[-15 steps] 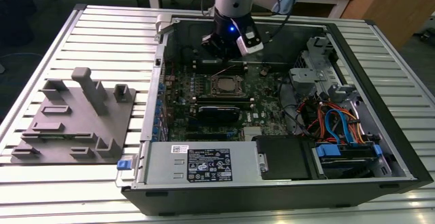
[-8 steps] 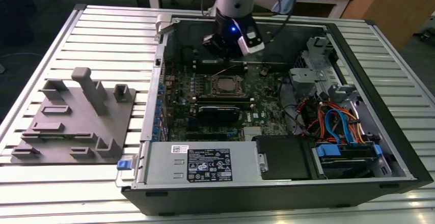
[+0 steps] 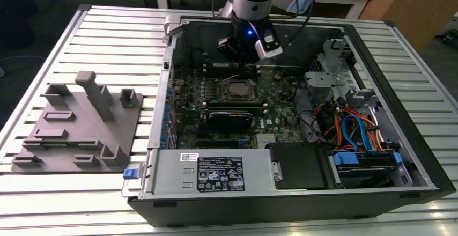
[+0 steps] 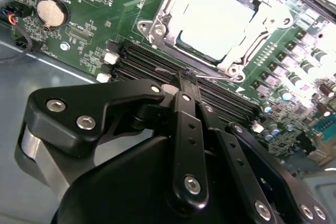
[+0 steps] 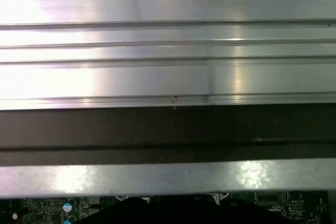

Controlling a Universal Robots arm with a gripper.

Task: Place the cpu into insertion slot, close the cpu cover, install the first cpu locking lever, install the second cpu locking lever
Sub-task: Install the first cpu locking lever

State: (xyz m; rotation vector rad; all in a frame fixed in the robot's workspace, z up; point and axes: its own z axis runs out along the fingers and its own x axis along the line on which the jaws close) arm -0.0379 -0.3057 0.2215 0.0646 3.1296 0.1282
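In the second wrist view I see my hand (image 4: 185, 77) clenched, its black fingers (image 4: 187, 129) pressed together on nothing, tips just above the black memory slots (image 4: 157, 61). Just beyond them the cpu (image 4: 218, 22) sits in the insertion slot (image 4: 181, 40), with the cpu cover (image 4: 163, 14) lying closed around it. In the exterior view the hand (image 3: 247, 60) hangs inside the open computer case (image 3: 286, 204) on the slatted bench (image 3: 107, 32), just behind the socket

Even overhead light in the exterior view, with the computer case (image 3: 286, 112) interior dim. Glare whitens the chip (image 4: 218, 22) in the second wrist view. The ribbed surface (image 5: 157, 45) shows bright, blurry streaks.
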